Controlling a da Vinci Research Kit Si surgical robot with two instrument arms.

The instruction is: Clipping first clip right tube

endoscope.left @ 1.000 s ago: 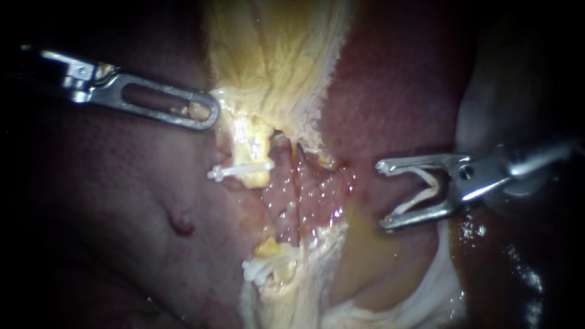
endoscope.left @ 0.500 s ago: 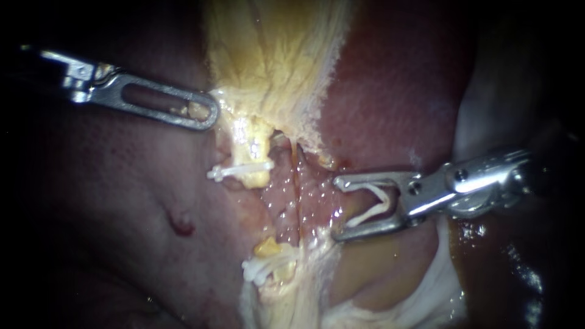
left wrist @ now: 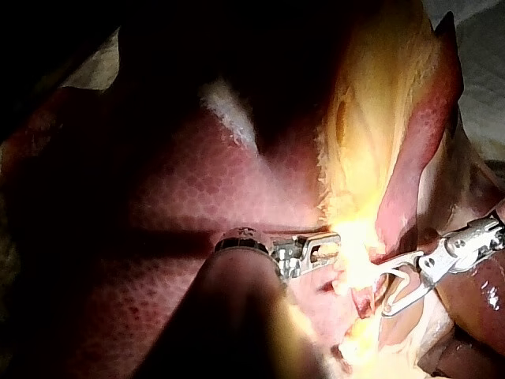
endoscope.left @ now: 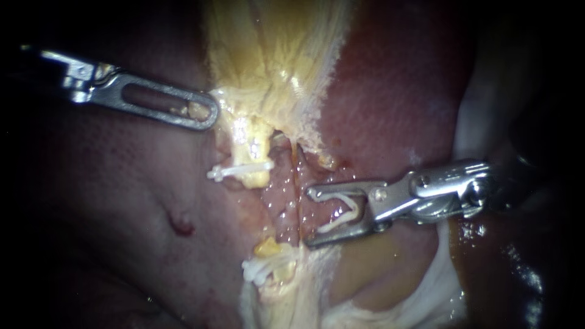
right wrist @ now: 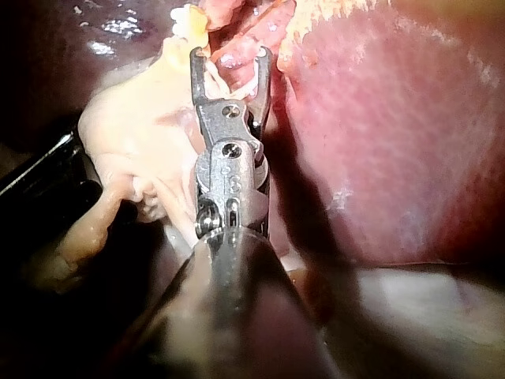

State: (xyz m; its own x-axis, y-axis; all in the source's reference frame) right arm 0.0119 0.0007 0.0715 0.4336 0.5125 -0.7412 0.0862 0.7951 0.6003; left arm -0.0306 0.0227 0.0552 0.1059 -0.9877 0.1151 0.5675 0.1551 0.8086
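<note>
Left instrument: tip against bright yellow tissue, shaft lying over the liver.
Right instrument: just beyond that tissue, jaws spread, white clip seated between both.

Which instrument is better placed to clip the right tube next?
Right. My right instrument carries the white V-shaped clip, open, just short of the thin reddish right tube; my left instrument sits off by the pale yellow tissue, without a clip.
</note>
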